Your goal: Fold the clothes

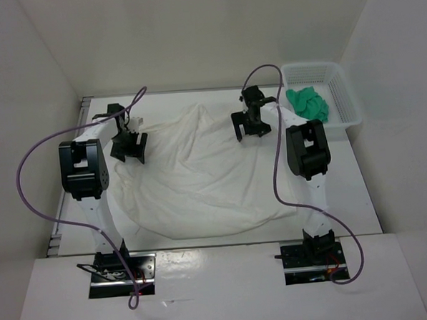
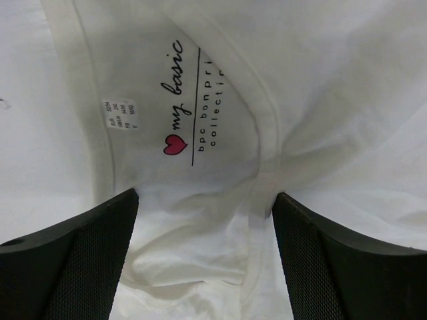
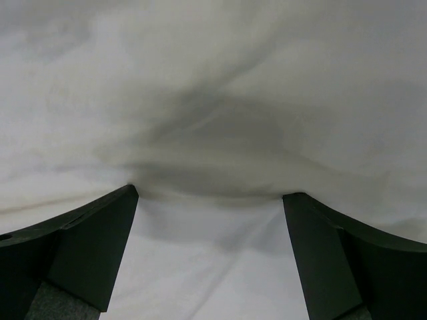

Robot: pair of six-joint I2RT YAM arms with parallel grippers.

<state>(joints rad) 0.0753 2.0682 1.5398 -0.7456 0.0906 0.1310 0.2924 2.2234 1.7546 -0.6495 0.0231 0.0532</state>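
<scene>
Left end effector (image 1: pixel 131 156) and right end effector (image 1: pixel 250 133) gape wide above white garment (image 1: pixel 200 186), empty.

Top view: bright, even overhead light. Walls dull grey-beige, table (image 1: pixel 366 195) pale, only soft shadows in folds of the white garment (image 1: pixel 200 175). Left wrist cam: label print (image 2: pixel 193 100) sharp, fabric overexposed top left, black left fingers (image 2: pixel 73 267) dark, mesh texture just visible. Right wrist cam: dimmer, grey cast, soft dark shadow patch on cloth above right fingers (image 3: pixel 73 247), low contrast.
</scene>
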